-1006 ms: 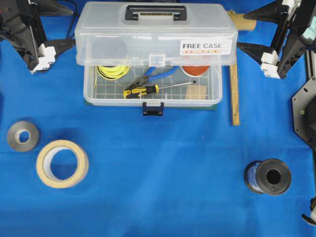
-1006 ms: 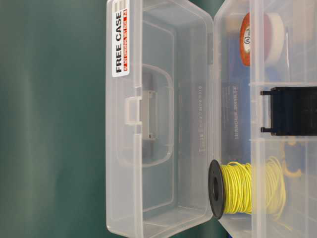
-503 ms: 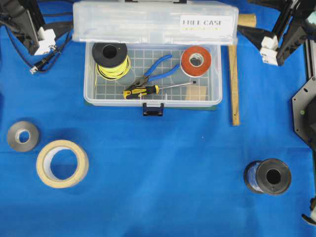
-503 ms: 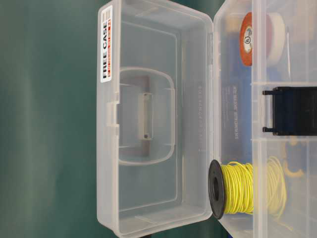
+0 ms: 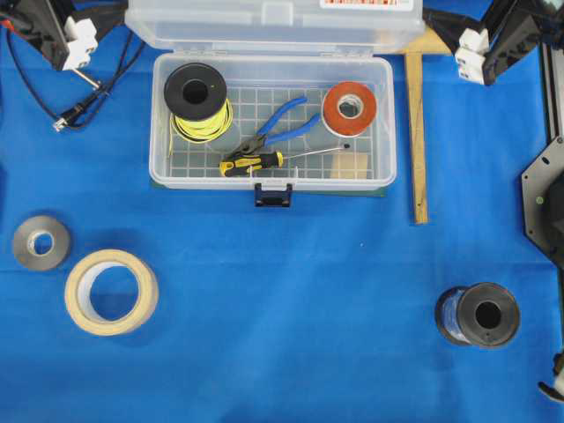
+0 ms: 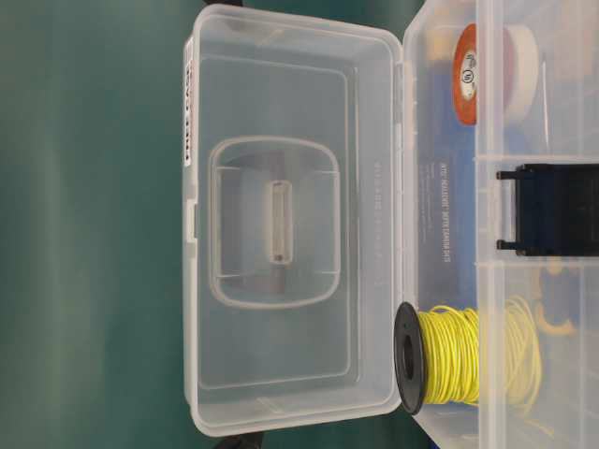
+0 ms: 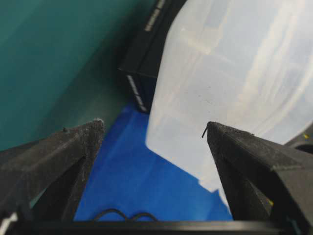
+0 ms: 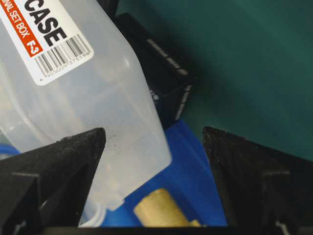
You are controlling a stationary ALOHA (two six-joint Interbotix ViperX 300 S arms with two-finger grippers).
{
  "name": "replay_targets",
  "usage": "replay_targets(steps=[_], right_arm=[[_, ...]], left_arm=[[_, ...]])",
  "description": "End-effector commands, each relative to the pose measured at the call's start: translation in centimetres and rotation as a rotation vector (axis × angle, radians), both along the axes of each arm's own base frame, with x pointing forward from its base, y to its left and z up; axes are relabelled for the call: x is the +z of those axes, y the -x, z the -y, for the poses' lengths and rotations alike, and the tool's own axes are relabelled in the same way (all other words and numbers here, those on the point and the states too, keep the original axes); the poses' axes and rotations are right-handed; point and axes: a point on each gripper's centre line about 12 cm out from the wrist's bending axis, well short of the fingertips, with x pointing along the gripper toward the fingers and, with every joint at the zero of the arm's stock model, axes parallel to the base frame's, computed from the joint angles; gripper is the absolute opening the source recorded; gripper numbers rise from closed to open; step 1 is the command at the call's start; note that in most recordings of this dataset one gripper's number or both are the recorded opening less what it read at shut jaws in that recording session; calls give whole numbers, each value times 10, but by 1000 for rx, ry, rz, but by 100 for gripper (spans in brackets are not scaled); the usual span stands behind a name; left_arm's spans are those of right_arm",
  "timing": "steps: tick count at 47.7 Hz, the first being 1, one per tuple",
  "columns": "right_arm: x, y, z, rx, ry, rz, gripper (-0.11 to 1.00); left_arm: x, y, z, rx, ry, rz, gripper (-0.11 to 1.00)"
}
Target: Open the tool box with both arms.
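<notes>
- Showing, nearest the viewer on the blue cloth [image 5: 291, 300]: a cream tape ring [image 5: 111, 292], a small grey tape roll [image 5: 41, 242] and a dark spool [image 5: 478, 315], all well apart from the work.
- The tool box [image 5: 271, 123] lies at the far middle, long axis left to right, black latch [image 5: 272, 194] on its near wall.
- The clear, smooth, round-cornered lid [image 5: 273, 22] is about upright on the far edge and still being swung back, so the task looks not quite complete.
- The gridded bottom holds yellow wire [image 5: 196, 104], blue pliers [image 5: 280, 122], a screwdriver [image 5: 253, 162] and an orange roll [image 5: 350, 107].
- A wooden stick [image 5: 417, 141] lies just beside the right wall.
- The left gripper [image 7: 151, 134] is released, holding nothing; the lid's left end lies ahead, toward its right finger.
- The right gripper [image 8: 154, 137] is likewise spread and bare; the lid's stickered end lies toward its left finger.
- Each arm flanks one end, about equally near; any next move is probably to push the lid farther back.
</notes>
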Motion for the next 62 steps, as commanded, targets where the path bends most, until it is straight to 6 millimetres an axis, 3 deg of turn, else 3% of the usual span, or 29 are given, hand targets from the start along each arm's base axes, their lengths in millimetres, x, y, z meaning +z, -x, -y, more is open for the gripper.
replay_targets(steps=[1,11,22,36,48,62], right_arm=[[7,-6,7,-9,9,14,82],[2,-8,20,-40,1,-1,82],[0,-10,26,-53,-1,-5,82],[6,19,24,-116,-1,-3,82],[10,44,7,-131,-20,-29,82],[8,46,4,-131,-30,-29,82]], left_arm=[[14,-2,-8,19,-24,41,90],[10,7,-23,79,-21,34,90],[9,10,-26,93,-19,30,90],[9,31,-18,121,-13,23,90],[11,53,0,127,-12,28,90],[10,60,9,123,-9,40,90]])
